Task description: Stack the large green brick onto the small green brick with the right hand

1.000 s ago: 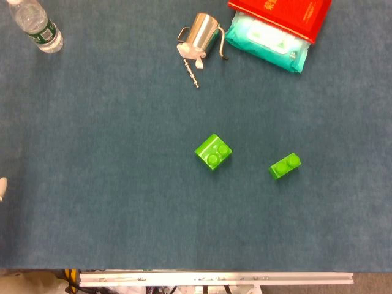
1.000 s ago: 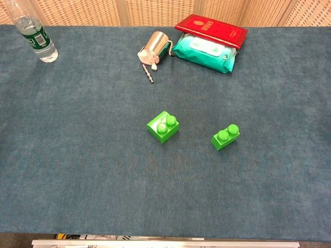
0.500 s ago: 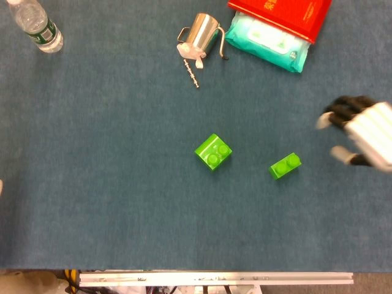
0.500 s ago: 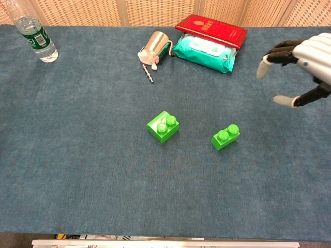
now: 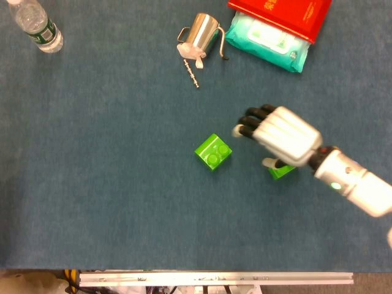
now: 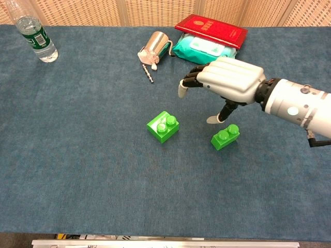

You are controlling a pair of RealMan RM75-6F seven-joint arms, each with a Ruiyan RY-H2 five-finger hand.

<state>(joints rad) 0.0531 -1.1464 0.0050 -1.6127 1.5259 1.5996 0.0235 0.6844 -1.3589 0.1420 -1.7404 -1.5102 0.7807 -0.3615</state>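
The large green brick (image 5: 213,152) (image 6: 163,126) lies mid-table with its studs up. The small green brick (image 6: 225,137) lies to its right; in the head view only a sliver of the small green brick (image 5: 282,171) shows under my right hand. My right hand (image 5: 280,135) (image 6: 227,80) hovers above the table between the two bricks, fingers spread and pointing left, holding nothing. Its fingertips (image 6: 182,89) are up and to the right of the large brick, apart from it. The left hand is out of both views.
At the back stand a metal cup (image 5: 201,33) (image 6: 155,45) with a screw-like rod beside it, a teal wipes pack (image 5: 266,41) (image 6: 203,50) under a red book (image 5: 283,13) (image 6: 212,30), and a water bottle (image 5: 35,24) (image 6: 35,33) at far left. A metal rail (image 5: 214,278) edges the table front.
My right hand has swept in from the right edge toward the middle and now hangs over the small brick. Both bricks lie where they were.
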